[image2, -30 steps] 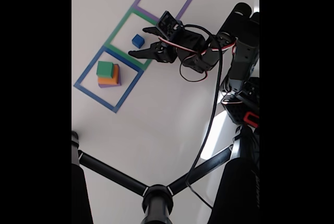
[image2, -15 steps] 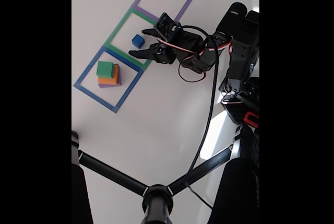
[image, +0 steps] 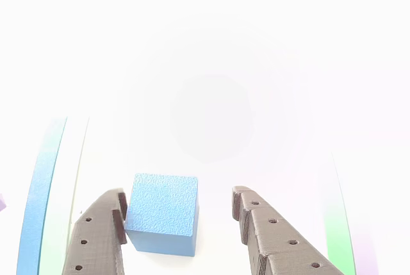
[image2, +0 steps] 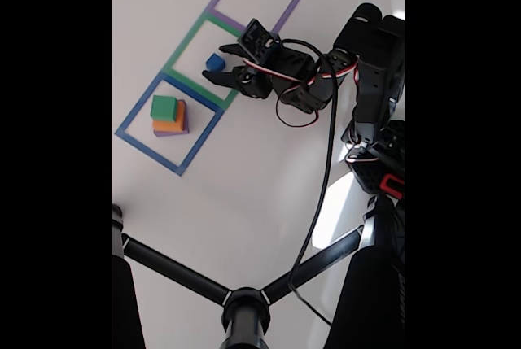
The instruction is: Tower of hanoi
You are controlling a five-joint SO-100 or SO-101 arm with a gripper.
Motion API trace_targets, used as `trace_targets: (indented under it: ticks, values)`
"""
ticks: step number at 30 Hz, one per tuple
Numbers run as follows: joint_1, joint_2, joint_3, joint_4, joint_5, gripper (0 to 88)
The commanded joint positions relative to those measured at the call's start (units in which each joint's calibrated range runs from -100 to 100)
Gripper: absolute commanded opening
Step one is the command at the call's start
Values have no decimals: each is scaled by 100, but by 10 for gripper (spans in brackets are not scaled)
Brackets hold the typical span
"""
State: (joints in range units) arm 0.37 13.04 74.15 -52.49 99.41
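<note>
While the stack of green, orange and purple blocks (image2: 168, 115) sits in the blue taped square (image2: 130, 125) at the left of the fixed view, the small blue cube (image2: 215, 62) lies alone in the green taped square (image2: 181, 53) beside it, and the gripper (image2: 218, 62) hangs over it with its jaws spread apart. In the other view the cube (image: 163, 212) sits between the two fingers, pressed against the left one (image: 102, 236) and clear of the right (image: 272, 240). The jaws look placed to close on it, with the cube off-centre to the left.

The blue cube (image: 163, 211) sits between the spread fingers (image: 269, 236), seemingly touching one.
</note>
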Motion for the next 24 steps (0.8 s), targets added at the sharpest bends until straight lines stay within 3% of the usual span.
trace_targets:
  ticks: [1, 11, 19, 24]
  values:
    - [-56, -25, -133, -14, 59, 119]
    - [-85, -65, -106, 59, 59, 34]
    - [-104, -348, -97, 229, 59, 33]
    - [-209, -1147, -97, 901, 59, 35]
